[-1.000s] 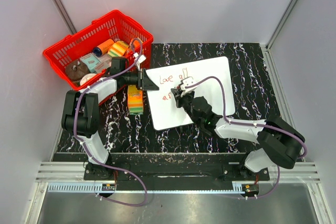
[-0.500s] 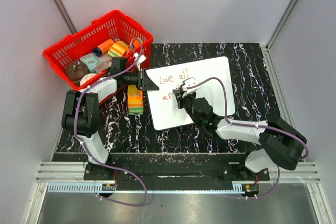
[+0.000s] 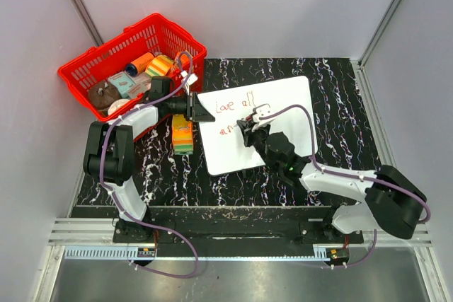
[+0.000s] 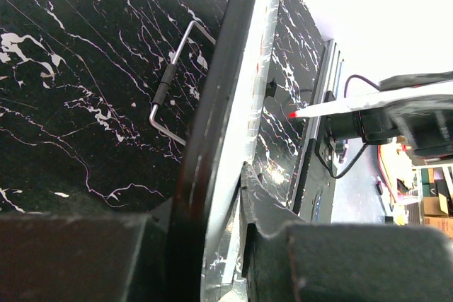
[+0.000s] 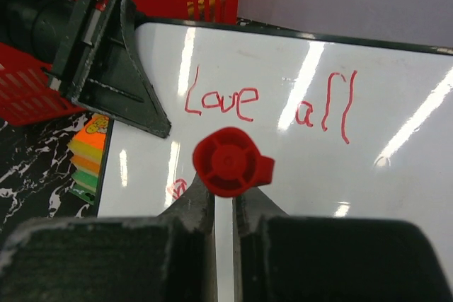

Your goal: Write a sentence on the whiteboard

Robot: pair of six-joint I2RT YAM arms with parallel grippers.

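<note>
Writing line 2 of the sentence [image 3: 226,107] at the whiteboard's [image 3: 276,90] upper left, pen [image 5: 232,162] clamped in right gripper [image 3: 248,131] near whiteboard centre, left edge pinched by left gripper [image 3: 205,114]; next, probably light rightward strokes.

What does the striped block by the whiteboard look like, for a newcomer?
Find the red basket at the table's far left corner, then the whiteboard beside it. The block lies on the black marbled top between them, by the board's left edge; it alone lies loose, in stacked orange, yellow, green layers.
</note>
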